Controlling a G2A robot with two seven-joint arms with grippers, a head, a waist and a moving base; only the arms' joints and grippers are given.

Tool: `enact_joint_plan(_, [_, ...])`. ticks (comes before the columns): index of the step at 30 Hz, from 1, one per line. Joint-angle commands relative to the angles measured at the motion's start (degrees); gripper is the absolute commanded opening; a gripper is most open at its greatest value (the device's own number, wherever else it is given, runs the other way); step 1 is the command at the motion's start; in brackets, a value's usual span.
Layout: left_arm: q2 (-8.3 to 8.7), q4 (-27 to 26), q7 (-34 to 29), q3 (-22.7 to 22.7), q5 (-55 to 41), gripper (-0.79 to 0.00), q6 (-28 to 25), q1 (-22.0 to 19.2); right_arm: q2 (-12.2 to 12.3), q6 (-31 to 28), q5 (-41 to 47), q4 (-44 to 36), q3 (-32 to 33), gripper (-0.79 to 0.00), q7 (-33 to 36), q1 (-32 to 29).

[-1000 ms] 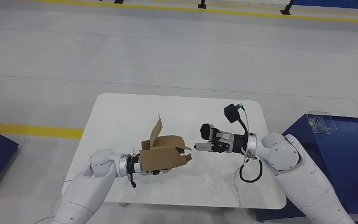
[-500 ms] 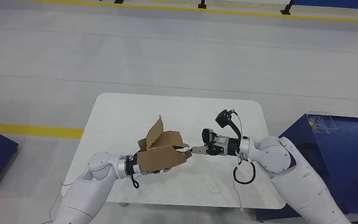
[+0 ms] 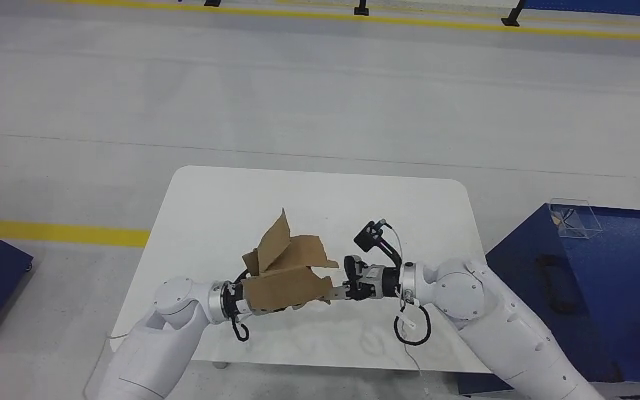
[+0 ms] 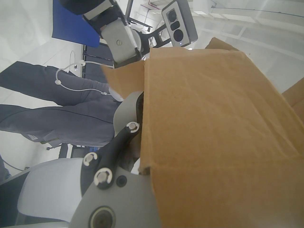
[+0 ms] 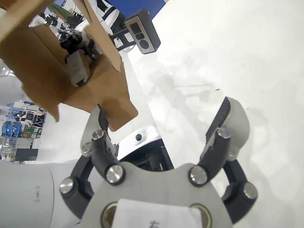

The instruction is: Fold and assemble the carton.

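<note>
The brown carton (image 3: 288, 272) is held above the front of the white table (image 3: 420, 205), its flaps open and one tall flap (image 3: 274, 238) standing up. My left gripper (image 3: 243, 297) is shut on the carton's left wall (image 4: 213, 131). One of its fingers (image 5: 76, 70) shows inside the box. My right gripper (image 5: 163, 119) is open at the carton's right end, and one finger (image 5: 99, 119) touches the hanging flap (image 5: 116, 98). The other finger (image 5: 225, 117) stands free over the table. In the top view the right gripper (image 3: 339, 291) sits against the carton's side.
A blue cabinet (image 3: 575, 265) with a clear box (image 3: 573, 216) on it stands right of the table. The table's front edge runs just below both arms. The far half of the table is bare.
My right gripper has moved left and toward the table's front, from a gap away to touching the carton's flap. The carton has risen slightly with the left arm.
</note>
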Motion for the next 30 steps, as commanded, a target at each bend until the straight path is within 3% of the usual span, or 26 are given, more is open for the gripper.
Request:
enact_joint_plan(1, [-0.06, 0.0, -0.5, 0.4, -0.4, -0.785, 0.7, 0.0, -0.4, 0.0, 0.3, 0.7, -0.7, 0.000, -0.3, 0.5])
enact_joint_plan(9, [-0.07, 0.8, 0.5, 0.6, -0.4, -0.785, 0.9, -0.4, -0.4, -1.8, 4.2, 1.3, 2.1, 0.000, -0.3, 1.0])
enact_joint_plan(20, [-0.09, 1.9, 3.0, 0.6, -0.9, -0.785, 2.8, -1.0, 0.5, -1.4, 4.7, -4.5, 7.0, 0.000, 0.4, -2.3])
enact_joint_plan(30, [-0.15, 1.6, 3.6, 1.0, -1.1, -0.785, 2.7, -0.9, -0.3, -1.2, 4.1, -4.5, 5.1, 0.000, 0.4, -1.8])
